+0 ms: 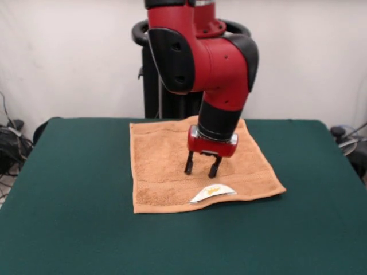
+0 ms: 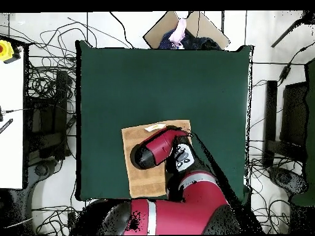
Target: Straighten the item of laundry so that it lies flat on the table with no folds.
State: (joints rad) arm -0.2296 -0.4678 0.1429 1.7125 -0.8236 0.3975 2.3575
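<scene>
The item of laundry point(image 1: 166, 166) is an orange-tan towel spread on the green table point(image 1: 74, 217). It lies nearly flat, with a woven band along its near edge and a white label point(image 1: 212, 193) curled up there. My gripper point(image 1: 199, 170) hangs open just above the towel's middle, fingers pointing down, holding nothing. In the overhead view the red arm covers most of the towel point(image 2: 141, 178); the label point(image 2: 152, 128) shows at the towel's top edge. The gripper itself is hidden there under the arm.
The table's green cloth point(image 2: 154, 80) stretches wide around the towel. Cables and equipment lie on the floor beside the table point(image 2: 43, 110). A cardboard box point(image 2: 184, 27) and some pink and dark cloth show past the table's top edge in the overhead view.
</scene>
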